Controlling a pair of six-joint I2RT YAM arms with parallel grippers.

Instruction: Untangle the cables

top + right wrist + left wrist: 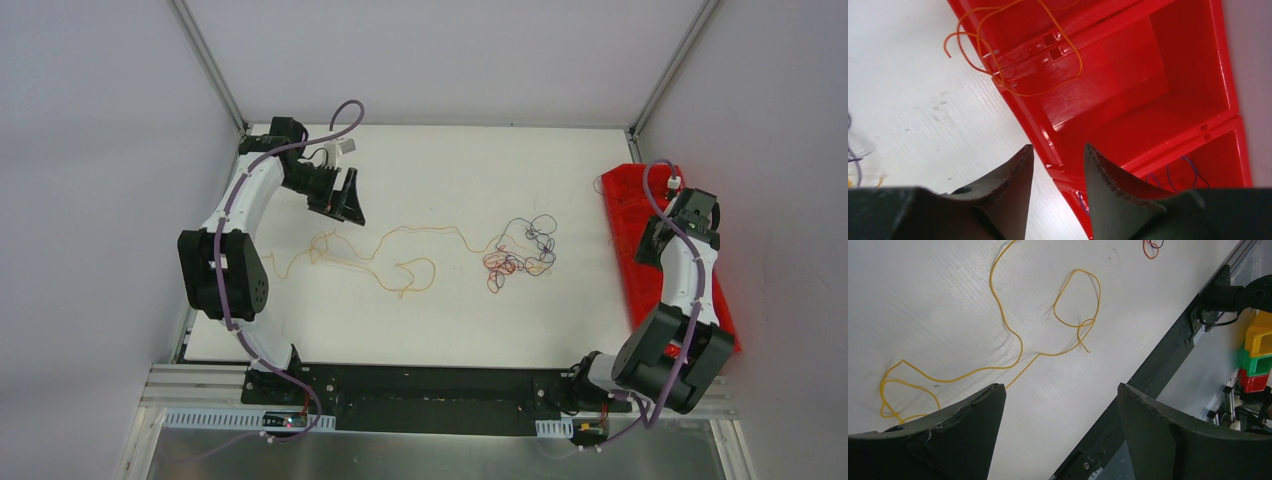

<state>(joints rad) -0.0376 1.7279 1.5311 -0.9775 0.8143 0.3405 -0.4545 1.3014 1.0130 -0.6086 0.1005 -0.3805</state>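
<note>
Cables (500,262): long axis left–right across table (450,325); yellow strand (1021,345) trails left from tangle (525,245). Left gripper (1059,387) spread, empty; right gripper (1058,147) ajar, empty.

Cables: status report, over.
Left gripper open, empty, above loose orange cable. Right gripper part open, empty, over red bin. Tangle mid-table, not gripped; nothing blocking.

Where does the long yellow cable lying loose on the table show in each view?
Top external: long yellow cable stretched across mid-table, left of the tangle.
Left wrist: the cable loops across the upper left.
Right wrist: only a bit of it, at the lower left edge.
Shared landmark: the white table.
</note>
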